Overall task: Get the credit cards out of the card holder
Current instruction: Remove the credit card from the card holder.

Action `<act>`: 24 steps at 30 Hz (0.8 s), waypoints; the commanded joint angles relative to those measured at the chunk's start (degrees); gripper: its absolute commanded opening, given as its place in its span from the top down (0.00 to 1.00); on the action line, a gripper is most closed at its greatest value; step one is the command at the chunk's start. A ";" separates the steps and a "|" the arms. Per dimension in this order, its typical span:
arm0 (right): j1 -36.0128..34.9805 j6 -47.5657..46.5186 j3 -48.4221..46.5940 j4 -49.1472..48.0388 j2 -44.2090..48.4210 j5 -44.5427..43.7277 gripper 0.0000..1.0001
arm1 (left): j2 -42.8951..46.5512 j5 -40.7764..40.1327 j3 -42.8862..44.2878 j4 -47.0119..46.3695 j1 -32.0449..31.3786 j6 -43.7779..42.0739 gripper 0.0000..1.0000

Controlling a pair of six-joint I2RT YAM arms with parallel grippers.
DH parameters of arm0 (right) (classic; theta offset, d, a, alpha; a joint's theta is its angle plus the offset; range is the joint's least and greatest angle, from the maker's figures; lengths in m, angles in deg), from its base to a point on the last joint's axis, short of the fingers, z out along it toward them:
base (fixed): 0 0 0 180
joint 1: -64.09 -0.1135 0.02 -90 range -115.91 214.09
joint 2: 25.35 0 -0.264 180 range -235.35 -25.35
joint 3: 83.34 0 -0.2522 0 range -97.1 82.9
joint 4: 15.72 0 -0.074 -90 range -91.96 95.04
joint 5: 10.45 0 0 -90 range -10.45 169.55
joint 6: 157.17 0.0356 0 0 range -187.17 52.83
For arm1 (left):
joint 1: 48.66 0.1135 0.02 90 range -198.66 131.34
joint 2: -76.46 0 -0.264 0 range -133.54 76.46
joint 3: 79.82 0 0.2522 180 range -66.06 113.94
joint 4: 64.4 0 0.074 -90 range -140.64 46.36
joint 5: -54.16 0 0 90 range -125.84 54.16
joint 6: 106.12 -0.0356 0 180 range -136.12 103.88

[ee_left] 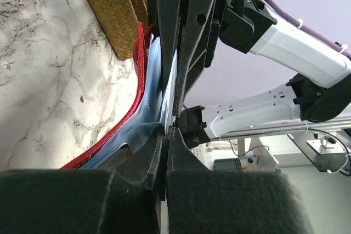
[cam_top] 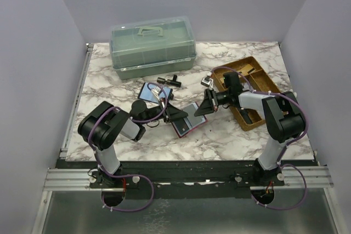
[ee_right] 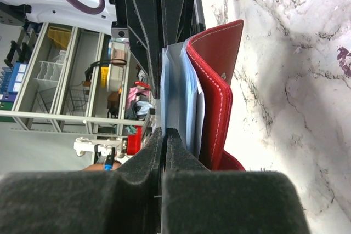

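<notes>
The red card holder (cam_top: 188,125) lies open at the table's middle, blue inner panels up. My left gripper (cam_top: 182,115) and right gripper (cam_top: 197,113) meet tip to tip over it. In the left wrist view my left gripper (ee_left: 166,131) is shut where the blue inner panel (ee_left: 147,100) and a thin pale credit card (ee_left: 170,89) converge. In the right wrist view my right gripper (ee_right: 164,131) is shut on the edge of a pale blue credit card (ee_right: 171,80), beside the red cover (ee_right: 215,86). Which layer each jaw pinches is hard to tell.
A dark-edged blue folding case (cam_top: 148,92) lies just behind the left gripper. A green plastic toolbox (cam_top: 152,45) stands at the back. A wicker tray (cam_top: 268,83) sits at the right under the right arm. A black T-shaped object lies between the toolbox and the blue case.
</notes>
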 commanded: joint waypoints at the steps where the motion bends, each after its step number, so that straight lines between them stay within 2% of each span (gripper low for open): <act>1: 2.22 0.35 0.44 -1.47 -0.60 1.68 0.99 | -0.75 4.56 -2.51 -2.83 2.32 -0.31 1.00; 5: 2.20 -0.92 0.23 -0.45 -0.20 1.62 0.88 | -1.08 4.64 -2.61 -2.85 2.45 -0.36 1.00; 11: 2.21 -2.98 0.18 1.36 1.11 0.84 0.92 | -2.24 5.14 -2.48 -2.94 2.45 -0.73 1.00; 14: 2.37 -6.45 -1.54 5.31 1.58 -0.49 0.89 | -2.14 5.43 -2.53 -3.02 2.54 -1.02 1.00; 18: 3.32 -15.25 -4.25 15.25 2.95 -6.04 0.69 | -0.91 5.93 -3.03 -2.94 2.54 -2.42 1.00; 21: 3.44 -20.62 -4.54 19.28 4.73 -11.25 0.43 | 0.19 6.35 -3.36 -1.86 2.54 -3.53 1.00; 24: 3.47 -22.52 -4.23 20.58 6.11 -13.99 0.21 | 0.46 7.30 -3.07 -1.27 2.54 -3.96 1.00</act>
